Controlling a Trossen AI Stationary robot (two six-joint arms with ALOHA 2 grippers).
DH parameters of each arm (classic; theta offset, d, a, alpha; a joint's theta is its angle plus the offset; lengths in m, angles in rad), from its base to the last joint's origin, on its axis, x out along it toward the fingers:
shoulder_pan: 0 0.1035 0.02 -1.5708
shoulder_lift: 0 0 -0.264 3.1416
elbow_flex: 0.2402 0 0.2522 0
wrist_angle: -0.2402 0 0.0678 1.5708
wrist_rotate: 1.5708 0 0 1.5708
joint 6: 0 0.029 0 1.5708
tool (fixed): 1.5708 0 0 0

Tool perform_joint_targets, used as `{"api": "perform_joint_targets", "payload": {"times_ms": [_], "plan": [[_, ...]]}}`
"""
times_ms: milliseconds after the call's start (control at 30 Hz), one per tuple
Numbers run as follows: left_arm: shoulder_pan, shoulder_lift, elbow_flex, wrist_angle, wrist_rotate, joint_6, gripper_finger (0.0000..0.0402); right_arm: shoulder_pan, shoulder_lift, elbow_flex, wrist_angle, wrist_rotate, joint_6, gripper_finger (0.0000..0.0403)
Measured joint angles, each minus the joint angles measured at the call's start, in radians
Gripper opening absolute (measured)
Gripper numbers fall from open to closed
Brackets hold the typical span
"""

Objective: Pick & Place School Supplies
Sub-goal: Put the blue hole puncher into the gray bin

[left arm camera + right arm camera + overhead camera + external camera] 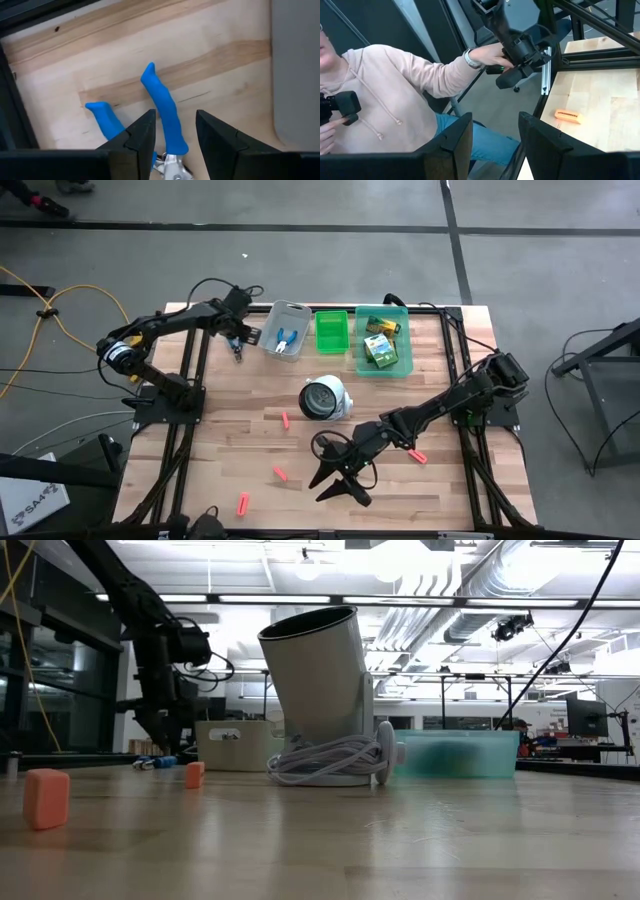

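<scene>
Blue-handled scissors (162,100) lie on the table under my left gripper (175,117), which slants down at the table's far left beside the grey bin (297,313). A second pair of scissors (286,337) lies in that bin. Crayon boxes (381,348) lie in the teal bin (403,313). Red-pink stubs (285,420) (280,473) (243,503) (415,454) lie on the wood. My right gripper (338,475) hovers open over the near middle of the table, nothing between its fingers. My left gripper is part open above the scissors near their metal pivot (172,167). One blue handle (167,115) runs out between the fingers, the other (102,114) outside one finger. The fingers come from above, slanting down, along the scissors, whose handles lie flat on the table.
A round white object with a dark face (325,397) and its coiled cable stand mid-table. A green bin (331,330) sits between the grey and teal ones. Dark frame rails (455,350) line the table's sides. A person (395,100) sits beyond the table's edge.
</scene>
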Motion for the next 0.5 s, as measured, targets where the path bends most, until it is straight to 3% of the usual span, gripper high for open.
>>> {"api": "perform_joint_targets", "payload": {"times_ms": [233, 500], "plan": [[0.048, 0.0, 0.0, -0.001, 0.074, 0.117, 0.0133, 0.0, 0.0, 0.0, 0.0, 0.0, 0.0, 0.0149], [0.085, 0.029, 0.0, -0.002, 0.117, 0.129, 0.0133, 0.0, 0.0, 0.0, 0.016, 0.001, 0.0, 0.0149]]}}
